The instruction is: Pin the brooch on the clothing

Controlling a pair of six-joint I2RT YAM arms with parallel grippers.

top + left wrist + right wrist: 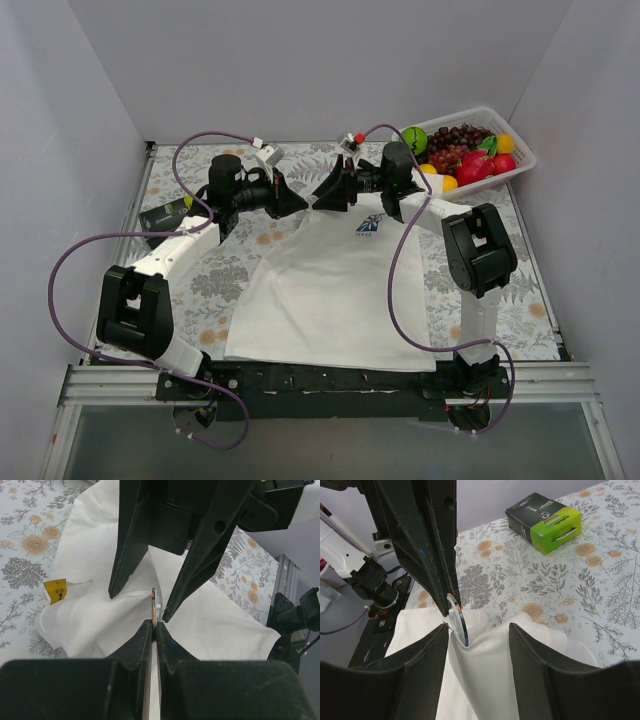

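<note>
From above, the left gripper (292, 198) and right gripper (328, 192) meet over the collar end of the white short-sleeved T-shirt (320, 290). Left wrist view: the left gripper's jaws are clamped on the small dark round brooch (154, 605), which stands edge-on at a raised fold. Right wrist view: the right gripper's jaws gape wide astride that fold. Judging from this, the brooch is presented but not yet fastened.

The left tool (154, 626) pinches the brooch (154, 605) edge-on.

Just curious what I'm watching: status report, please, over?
Left end effector shut on tiny dark round brooch. Right end effector open astride raised fold of white T-shirt. Brooch edge at fold; nothing seen in the way.
</note>
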